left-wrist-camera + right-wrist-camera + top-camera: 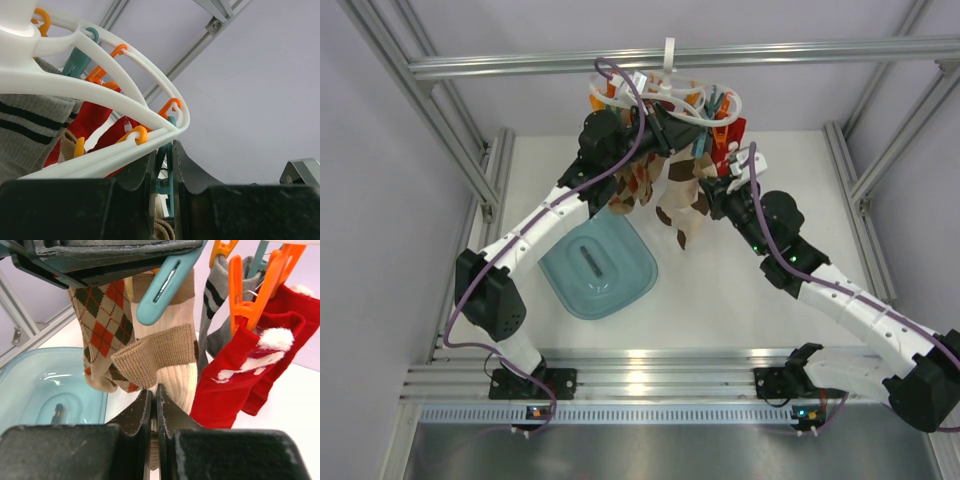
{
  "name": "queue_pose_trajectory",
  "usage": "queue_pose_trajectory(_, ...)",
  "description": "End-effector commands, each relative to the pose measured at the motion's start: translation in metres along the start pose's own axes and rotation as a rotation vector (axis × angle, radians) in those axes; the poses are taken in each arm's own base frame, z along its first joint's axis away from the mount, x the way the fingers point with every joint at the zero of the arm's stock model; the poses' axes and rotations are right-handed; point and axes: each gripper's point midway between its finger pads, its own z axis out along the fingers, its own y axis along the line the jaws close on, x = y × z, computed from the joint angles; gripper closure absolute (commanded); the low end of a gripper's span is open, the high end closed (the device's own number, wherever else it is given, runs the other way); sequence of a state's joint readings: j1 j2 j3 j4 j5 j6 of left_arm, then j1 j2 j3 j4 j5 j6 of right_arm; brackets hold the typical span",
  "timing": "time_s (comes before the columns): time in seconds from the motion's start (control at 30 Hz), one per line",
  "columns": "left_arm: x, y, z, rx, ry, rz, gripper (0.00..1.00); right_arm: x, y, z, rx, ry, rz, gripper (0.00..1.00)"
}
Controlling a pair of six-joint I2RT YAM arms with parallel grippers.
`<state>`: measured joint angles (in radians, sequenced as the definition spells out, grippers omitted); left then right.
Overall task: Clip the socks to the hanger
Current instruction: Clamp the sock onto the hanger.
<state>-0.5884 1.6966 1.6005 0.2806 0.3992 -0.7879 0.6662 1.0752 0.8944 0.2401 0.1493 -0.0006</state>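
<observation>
So, left claw (164,161): up at the hanger, nearly closed around a teal peg (166,286). Looks like it's squeezing the peg so the mouth gapes, but I can't see the mouth well enough to swear to it.
Right claw (154,392): shut, tips pinched on the upper part of the cream-and-tan sock (165,347), as far as I can tell from its own camera.
Sock: in the air just below the teal peg, tan cuff folded over. The argyle sock (102,320) touches it on one side and the red sock (235,375) is just beside it on the other.
Hanger (100,93): white ring hooked on the aluminium bar (770,55) above the middle of the tabletop's (740,300) far edge, and pretty crowded already.
Risk 1: the hanger only hangs by its hook, so a nudge from either arm probably swings the peg away from the sock's edge.
Risk 2: the left claw has the peg by a narrow bit. If it slips, the peg snaps shut on nothing, or on the argyle sock next door.
Risk 3: with the cuff folded, the peg might bite just one floppy layer, and the sock drops once the right claw lets go.
Risk 4: the right claw sits close to the red sock and could drag it along when it backs off.
Risk 5: a dropped sock likely lands on the tabletop near the teal tub (605,270), left of the middle, and needs a whole new pick-up.
</observation>
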Motion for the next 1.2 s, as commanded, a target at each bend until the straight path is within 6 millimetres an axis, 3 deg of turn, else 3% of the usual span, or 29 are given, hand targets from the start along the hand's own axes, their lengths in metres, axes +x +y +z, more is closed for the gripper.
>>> queue_pose_trajectory(0.0, -0.004, 0.043, -0.005, -0.138, -0.026, -0.031, 1.00, -0.018, -0.009, -0.005, 0.039, -0.055, -0.003, 1.00)
queue_pose_trajectory(1.17, 0.013, 0.046, 0.000, -0.153, -0.001, -0.038, 1.00, -0.055, 0.003, 0.013, 0.028, -0.101, 0.216, 1.00)
